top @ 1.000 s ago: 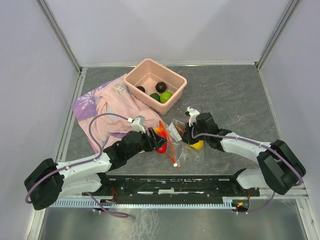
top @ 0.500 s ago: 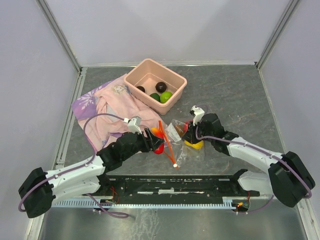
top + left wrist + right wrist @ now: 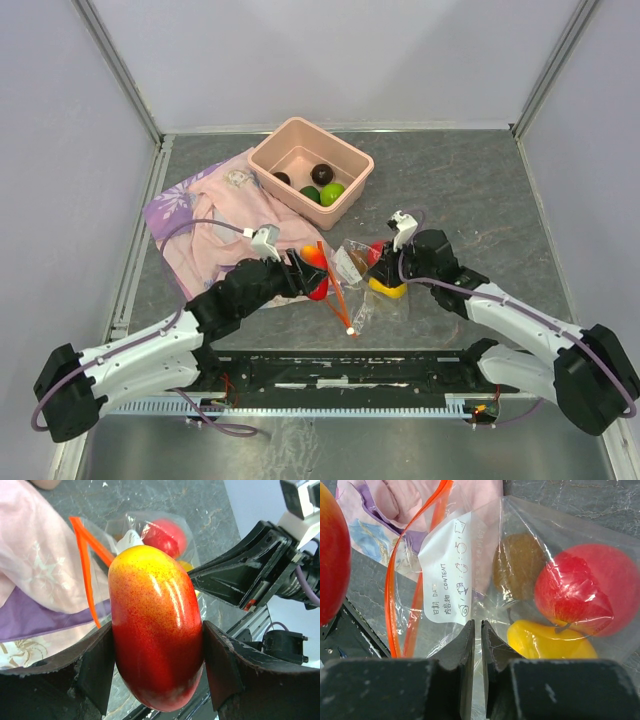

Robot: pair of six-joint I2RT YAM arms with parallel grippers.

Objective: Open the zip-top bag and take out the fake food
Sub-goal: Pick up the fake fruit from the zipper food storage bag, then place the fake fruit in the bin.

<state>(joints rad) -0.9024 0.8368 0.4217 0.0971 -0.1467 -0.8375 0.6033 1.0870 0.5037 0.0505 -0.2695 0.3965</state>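
Seen from above, the zip-top bag lies crumpled on the gray table, its orange-red zip strip hanging open and the white slider at its near end. Just left of the bag's mouth, the left hand grips a red-and-yellow piece of fake food. The right hand sits on the bag's right side, above a yellow piece inside it. Beyond the bag stands a pink tub holding dark and green pieces, with a printed cloth spread to the bag's far left. The left wrist camera shows the mango-like piece clamped between both fingers, outside the bag and in front of it. The right wrist camera shows the bag's white label beside a brown piece, a red piece and the yellow one, all inside the film; the right hand's fingers stand narrow, a thin slit apart, at the label's lower corner, and it cannot be told whether they pinch film.
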